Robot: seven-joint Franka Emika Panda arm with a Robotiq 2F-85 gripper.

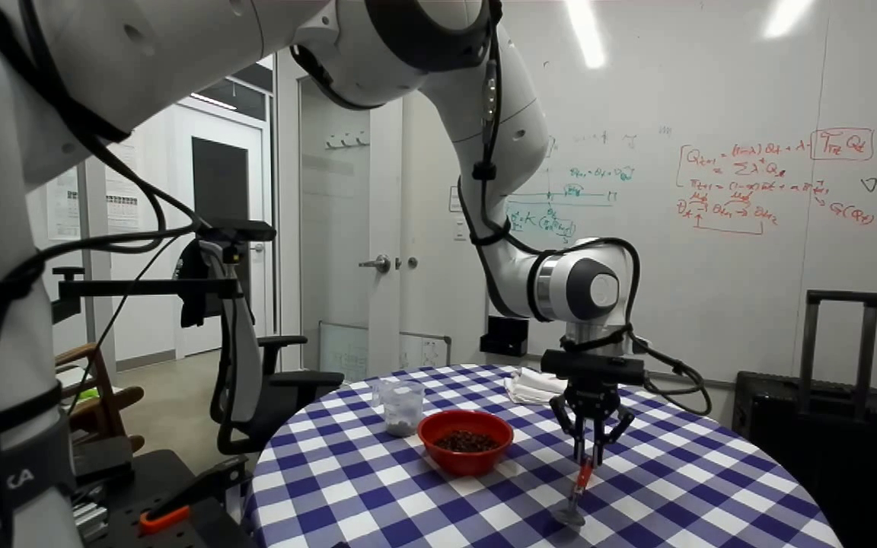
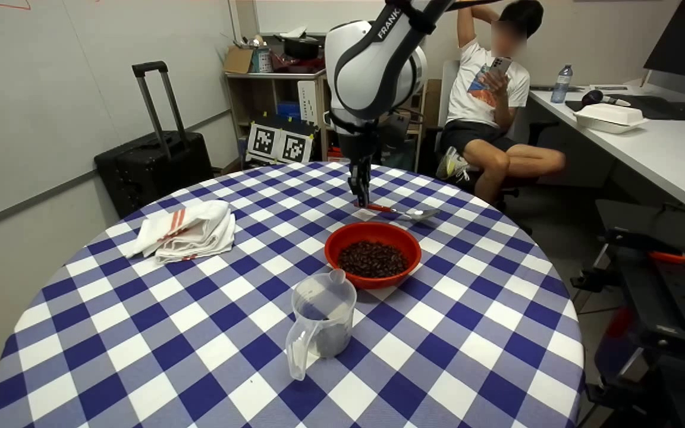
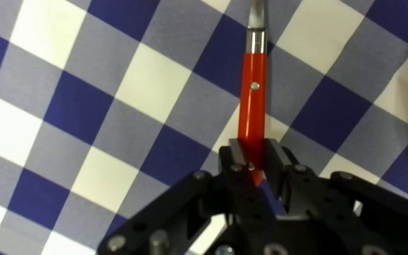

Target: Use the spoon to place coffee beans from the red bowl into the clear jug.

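My gripper (image 3: pixel 253 150) is shut on the end of the spoon's red handle in the wrist view; the fingers sit against both sides. The spoon (image 3: pixel 253 95) points away, its metal bowl out of that view. In both exterior views the gripper (image 1: pixel 588 457) (image 2: pixel 362 202) is low over the table, with the spoon (image 1: pixel 582 481) (image 2: pixel 383 208) near the cloth; I cannot tell whether it touches. The red bowl (image 1: pixel 454 459) (image 2: pixel 372 283) holds dark coffee beans (image 2: pixel 372 259). The clear jug (image 1: pixel 403 403) (image 2: pixel 333 333) stands beside the bowl; its contents are unclear.
A folded white cloth with red stripes (image 1: pixel 537 386) (image 2: pixel 191 232) lies on the round checkered table (image 2: pixel 188 368). A black suitcase (image 2: pixel 155 166) stands beyond the table. A seated person (image 2: pixel 491 89) is behind the arm. A chair (image 1: pixel 286 380) stands near the table.
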